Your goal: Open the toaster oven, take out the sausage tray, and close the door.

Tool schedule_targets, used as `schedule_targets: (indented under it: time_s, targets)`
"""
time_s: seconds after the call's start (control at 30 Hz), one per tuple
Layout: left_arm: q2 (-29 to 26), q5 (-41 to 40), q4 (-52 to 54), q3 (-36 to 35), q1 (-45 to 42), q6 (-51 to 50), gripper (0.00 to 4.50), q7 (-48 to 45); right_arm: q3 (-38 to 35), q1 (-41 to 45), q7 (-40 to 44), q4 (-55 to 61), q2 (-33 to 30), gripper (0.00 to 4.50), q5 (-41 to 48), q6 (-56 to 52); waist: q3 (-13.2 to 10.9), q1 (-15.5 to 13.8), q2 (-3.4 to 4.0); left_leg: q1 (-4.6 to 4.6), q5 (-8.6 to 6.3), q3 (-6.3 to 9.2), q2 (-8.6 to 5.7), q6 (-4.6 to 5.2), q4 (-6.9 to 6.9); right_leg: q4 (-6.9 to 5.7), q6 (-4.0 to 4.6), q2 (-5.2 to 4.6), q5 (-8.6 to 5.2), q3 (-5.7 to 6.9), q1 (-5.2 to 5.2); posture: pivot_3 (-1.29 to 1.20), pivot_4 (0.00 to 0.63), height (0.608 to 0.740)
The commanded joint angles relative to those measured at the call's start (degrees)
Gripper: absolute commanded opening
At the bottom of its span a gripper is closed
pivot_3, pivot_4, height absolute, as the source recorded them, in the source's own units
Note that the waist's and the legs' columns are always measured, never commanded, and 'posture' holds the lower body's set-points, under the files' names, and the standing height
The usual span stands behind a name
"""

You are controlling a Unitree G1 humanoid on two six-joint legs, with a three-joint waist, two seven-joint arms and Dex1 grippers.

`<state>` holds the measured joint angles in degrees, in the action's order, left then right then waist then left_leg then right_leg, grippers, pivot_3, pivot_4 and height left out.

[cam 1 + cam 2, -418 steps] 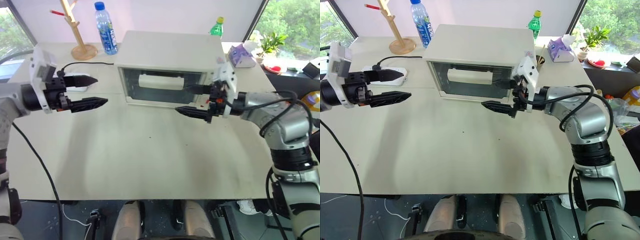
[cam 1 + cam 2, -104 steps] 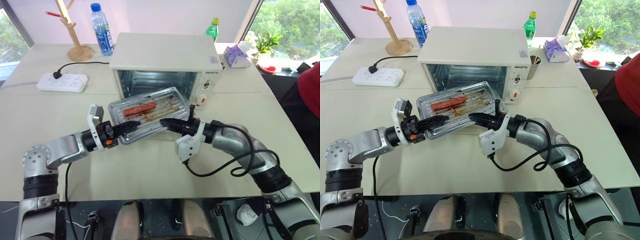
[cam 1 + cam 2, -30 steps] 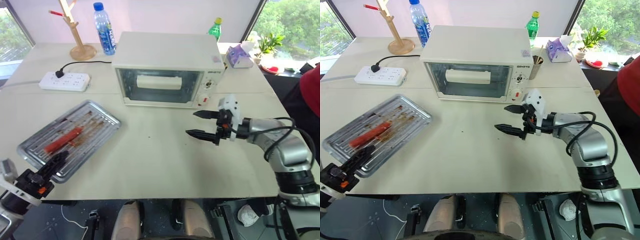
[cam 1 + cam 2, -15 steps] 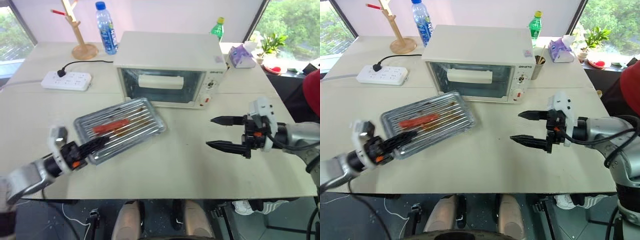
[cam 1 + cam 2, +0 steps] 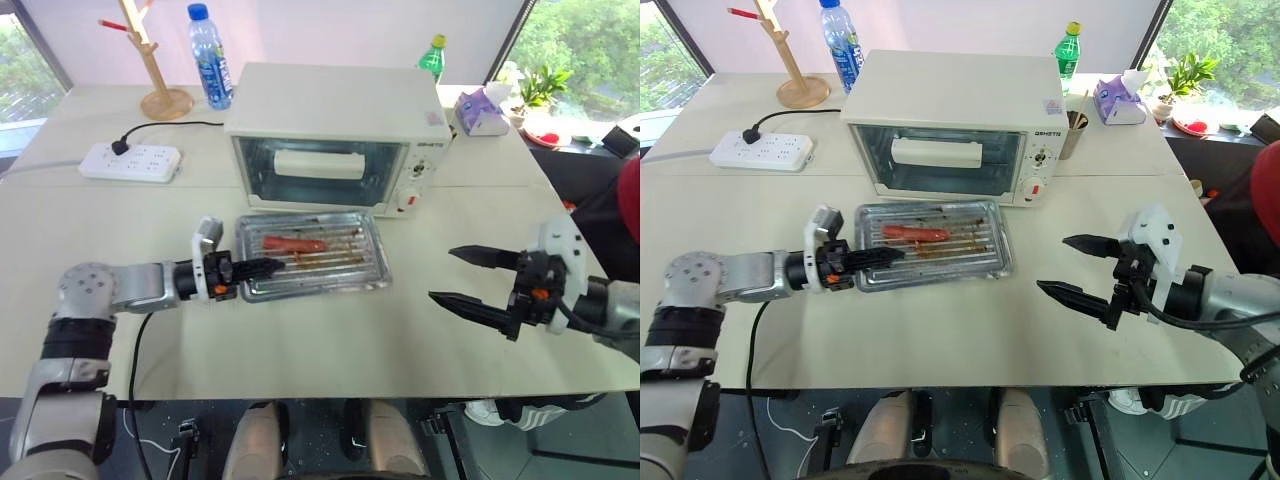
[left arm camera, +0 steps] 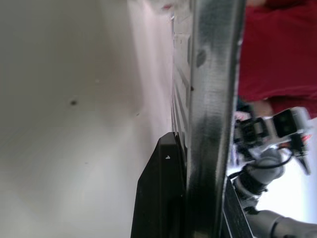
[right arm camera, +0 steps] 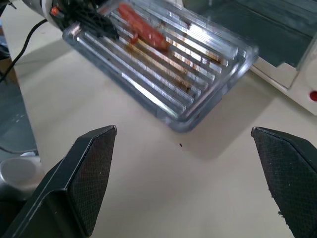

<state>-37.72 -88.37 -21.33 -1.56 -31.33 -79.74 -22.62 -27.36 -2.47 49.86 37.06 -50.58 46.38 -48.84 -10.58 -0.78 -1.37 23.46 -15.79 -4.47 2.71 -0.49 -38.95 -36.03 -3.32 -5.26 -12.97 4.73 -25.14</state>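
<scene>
My right hand (image 5: 1073, 266) hangs nearest me, over the bare bench (image 5: 330, 340), released with its 2 fingers spread wide and nothing between them. My left hand (image 5: 258, 268) is clenched on the left short rim of the sausage tray (image 5: 345, 268), which sits out on the bench just in front of the toaster oven (image 5: 335, 135); I cannot tell whether the tray is resting flat or slightly lifted.

I judge the tray to be stiff thin metal, light for its spread, and slick at the rim, so a pinch at 1 end lets the far end sag or swing. The rim is the only sensible hold; the ridges inside are part of the tray's own floor. The sausage (image 5: 293, 243) lies unsecured on the ridges toward my left side and would roll if the tray tilts, so I should keep it level. It may be warm, though nothing here shows that.

Beyond it, the door (image 5: 322, 170) looks shut, its white bar handle across the glass.

Writing: a short dark word sits at the top of the oven's control panel (image 5: 1042, 132), too small for me to read. The water bottle (image 5: 211, 57) at the back carries a blue label I also cannot read.
</scene>
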Motion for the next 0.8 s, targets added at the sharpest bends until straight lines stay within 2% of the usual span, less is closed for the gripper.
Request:
schedule_targets:
  time_s: [0.03,0.27,0.3,0.33,0.57,0.6,0.73,0.8]
  targets:
    - [1.7,8.4,-1.2,2.0,-3.1,-0.4,0.00,-6.5,-1.8,-0.9,-2.2,2.7,0.6,4.46,1.6,0.5,0.0,0.0,-0.02,0.00,0.00,0.00,0.00,0.00,0.00,0.01,0.00,0.00,0.00,0.00,0.00,0.00,0.150,0.722]
    - [4.8,22.0,-6.4,3.9,-7.5,1.3,0.00,-16.3,-1.2,-1.5,-4.3,3.0,0.4,4.46,2.3,1.4,0.0,-0.1,-0.03,0.02,0.00,0.02,0.00,0.01,-0.03,0.03,0.01,-0.01,0.00,0.00,0.02,0.00,0.150,0.722]
    - [4.8,23.8,-6.9,4.1,-7.8,1.6,0.53,-17.6,-1.2,-1.8,-4.1,2.9,0.1,4.50,2.1,1.7,0.0,-0.1,-0.03,0.02,0.00,0.03,-0.01,0.01,-0.03,0.03,0.01,-0.01,0.00,0.00,0.02,0.00,0.150,0.722]
    - [4.7,25.4,-7.3,4.2,-7.9,1.8,0.83,-18.8,-1.1,-2.0,-3.9,2.9,-0.1,4.50,1.8,2.0,0.0,-0.1,-0.03,0.02,0.00,0.03,0.00,0.01,-0.02,0.03,0.01,-0.01,0.00,0.00,0.02,0.00,0.150,0.722]
    - [0.1,33.1,-5.7,3.2,-6.0,3.1,4.28,-25.5,0.7,-1.0,-3.9,1.3,-0.6,4.50,0.8,3.4,0.0,0.2,-0.04,-0.02,0.00,0.06,0.05,0.01,-0.02,0.00,0.01,0.01,0.00,0.00,0.01,0.00,0.150,0.722]
    - [-1.6,35.0,-4.0,3.8,-4.8,5.1,4.40,-26.5,1.2,-0.7,-3.8,1.0,-0.6,4.50,0.6,3.7,0.0,0.2,-0.03,-0.06,0.00,0.07,0.08,0.01,-0.02,-0.01,0.01,0.03,0.00,0.00,0.01,0.00,0.150,0.722]
    - [-7.8,40.6,1.2,4.0,-0.3,12.8,4.40,-29.7,3.3,0.1,-2.8,-0.3,-0.9,4.50,-0.7,5.1,0.0,0.7,0.02,-0.13,-0.01,0.09,0.20,0.01,0.02,-0.03,0.02,0.12,0.00,-0.03,-0.01,0.00,0.150,0.722]
    - [-13.2,46.3,6.8,4.5,4.5,23.1,4.40,-33.5,4.3,1.1,-1.5,-2.0,-1.3,4.50,-1.7,6.1,0.0,0.9,0.06,-0.13,-0.01,0.10,0.24,0.01,0.04,-0.05,0.03,0.16,0.00,-0.03,-0.04,0.00,0.150,0.722]
